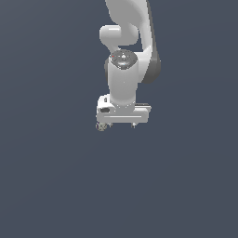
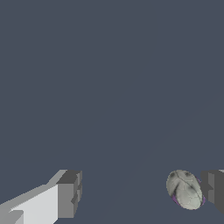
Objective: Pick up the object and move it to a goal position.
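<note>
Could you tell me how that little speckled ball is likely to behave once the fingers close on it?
The ball looks round, so it would probably roll away if nudged rather than squeezed squarely. It sits close beside one finger, far from the other, so closing may push it sideways first. Being tiny next to the gripper, it likely weighs little and could slip out.

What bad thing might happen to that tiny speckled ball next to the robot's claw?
1. The speckled ball sits beside one fingertip, far off the middle of the open claw. Closing now might nudge it and make it roll instead of pinching it.
2. In the exterior view the ball peeks out at the claw's edge, so the grip may miss.
</note>
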### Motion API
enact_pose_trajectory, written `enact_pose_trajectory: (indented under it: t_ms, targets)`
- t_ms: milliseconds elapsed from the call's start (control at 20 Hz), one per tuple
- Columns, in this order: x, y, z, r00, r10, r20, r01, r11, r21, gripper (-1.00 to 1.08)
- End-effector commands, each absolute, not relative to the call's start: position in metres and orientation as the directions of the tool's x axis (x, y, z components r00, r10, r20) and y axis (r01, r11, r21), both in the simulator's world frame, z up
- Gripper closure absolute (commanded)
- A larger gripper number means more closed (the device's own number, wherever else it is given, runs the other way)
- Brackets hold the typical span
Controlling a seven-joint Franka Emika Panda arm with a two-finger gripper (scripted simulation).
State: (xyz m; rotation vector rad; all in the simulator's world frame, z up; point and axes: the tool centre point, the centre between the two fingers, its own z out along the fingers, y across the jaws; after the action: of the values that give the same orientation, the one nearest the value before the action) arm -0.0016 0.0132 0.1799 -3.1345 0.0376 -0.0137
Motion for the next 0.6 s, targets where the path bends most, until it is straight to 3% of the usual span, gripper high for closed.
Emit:
enact_pose_trajectory:
  t_ms: [0,550]
  targets:
    - [-0.002,0.013,0.180,1.000,-0.024,0.009,-0.024,-1.000,-0.007,-0.92]
    - [-0.004,-0.019,0.190,0.998,-0.055,0.009,-0.056,-0.998,0.018,-0.92]
